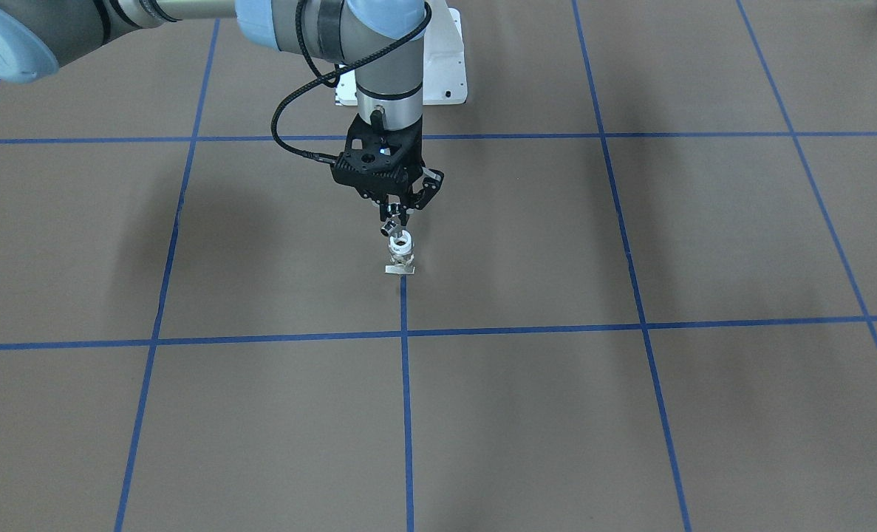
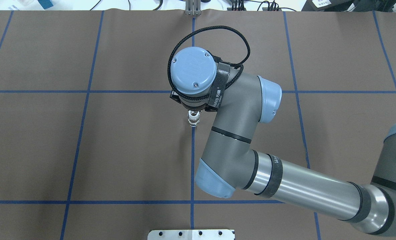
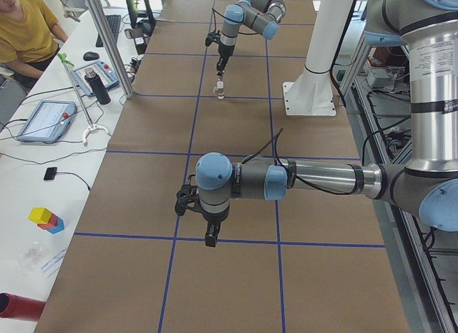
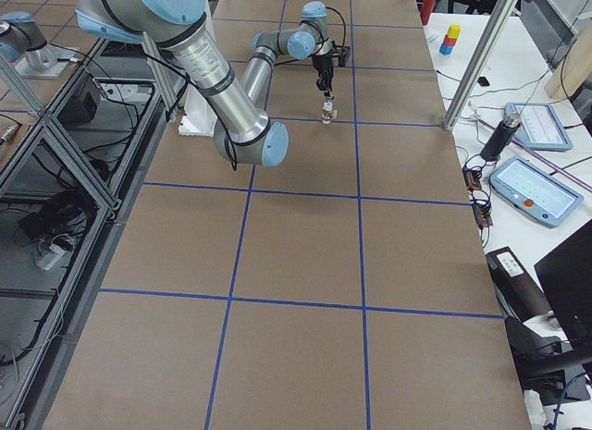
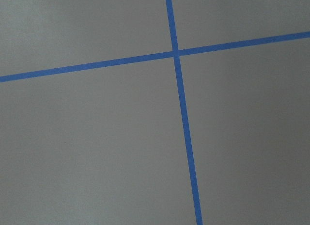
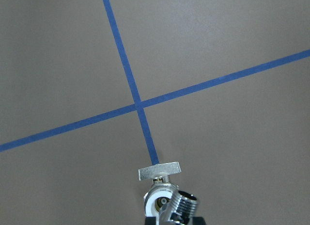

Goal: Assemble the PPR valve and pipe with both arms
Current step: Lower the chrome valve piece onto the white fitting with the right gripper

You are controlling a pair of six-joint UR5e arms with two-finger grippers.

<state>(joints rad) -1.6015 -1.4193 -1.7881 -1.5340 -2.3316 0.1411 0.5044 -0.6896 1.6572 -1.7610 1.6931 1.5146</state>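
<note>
The right gripper [image 1: 397,216] points down over a brown table [image 1: 630,428] marked with blue tape lines [image 1: 405,414], its jaws pinching the pipe [image 1: 390,227], a small chrome fitting. Directly below the jaws the PPR valve [image 1: 402,255] stands upright, flat tab at the bottom, white ring end up, just under the pipe; whether the two touch is unclear. The left gripper [image 3: 208,233] hangs over the table well apart from them; its jaws cannot be judged

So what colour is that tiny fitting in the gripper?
Shiny silver chrome; the pipe shows best in the right wrist-mounted view.
</note>
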